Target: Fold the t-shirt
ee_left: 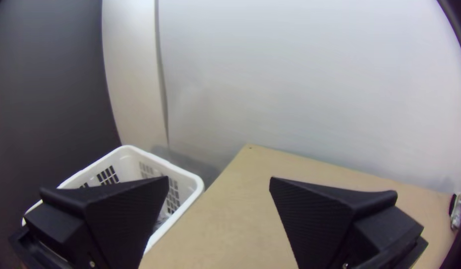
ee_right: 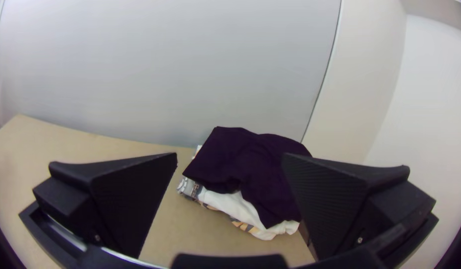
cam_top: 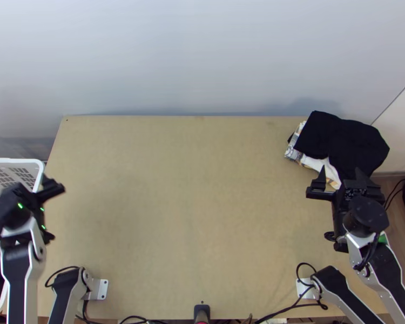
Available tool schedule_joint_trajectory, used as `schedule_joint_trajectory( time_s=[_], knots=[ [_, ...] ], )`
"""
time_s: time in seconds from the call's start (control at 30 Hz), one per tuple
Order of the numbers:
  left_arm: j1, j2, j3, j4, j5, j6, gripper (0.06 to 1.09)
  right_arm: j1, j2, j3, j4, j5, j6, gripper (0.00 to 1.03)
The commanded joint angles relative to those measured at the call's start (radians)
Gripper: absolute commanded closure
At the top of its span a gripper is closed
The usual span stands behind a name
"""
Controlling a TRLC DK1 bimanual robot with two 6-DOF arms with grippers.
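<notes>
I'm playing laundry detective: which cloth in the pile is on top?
The dark cloth: it drapes over the white and patterned cloth, which only peeks out underneath.

Soft, fairly bright light over the pale wall (cam_top: pixel 202 54) and table (cam_top: pixel 191 189) in the top view, faint shadow at upper right, small green lights (cam_top: pixel 20 206) glowing at left, wrist views bent, with darkened corners
</notes>
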State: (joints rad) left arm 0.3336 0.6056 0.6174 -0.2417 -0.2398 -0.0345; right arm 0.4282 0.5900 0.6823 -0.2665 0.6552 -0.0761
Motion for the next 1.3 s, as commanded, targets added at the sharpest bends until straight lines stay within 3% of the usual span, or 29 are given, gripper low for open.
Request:
schedule_joint_trajectory(
  time_s=[0.0,0.33,0.77,1.0,1.13,1.27],
  knots=[
    [0.306,0.244,0.114,0.038,0.129,-0.033,0.10,-0.008,0.028,0.029,-0.054,0.003,0.027,0.04],
    [0.634,0.603,0.205,0.128,0.243,-0.033,0.10,-0.048,-0.001,-0.003,-0.082,0.009,0.062,0.04],
    [0.843,1.059,0.324,0.219,0.270,-0.028,0.10,-0.069,-0.015,-0.029,-0.120,0.018,0.062,0.04],
    [0.872,1.313,0.481,0.196,0.269,-0.030,0.10,-0.071,-0.038,-0.050,-0.149,0.034,0.035,0.04],
    [0.881,1.465,0.604,0.079,0.269,-0.022,0.10,-0.074,-0.070,-0.081,-0.149,0.040,-0.007,0.04],
    [0.897,1.560,0.653,0.067,0.269,-0.022,0.10,-0.074,-0.091,-0.098,-0.151,0.047,-0.034,0.04]
  ],
)
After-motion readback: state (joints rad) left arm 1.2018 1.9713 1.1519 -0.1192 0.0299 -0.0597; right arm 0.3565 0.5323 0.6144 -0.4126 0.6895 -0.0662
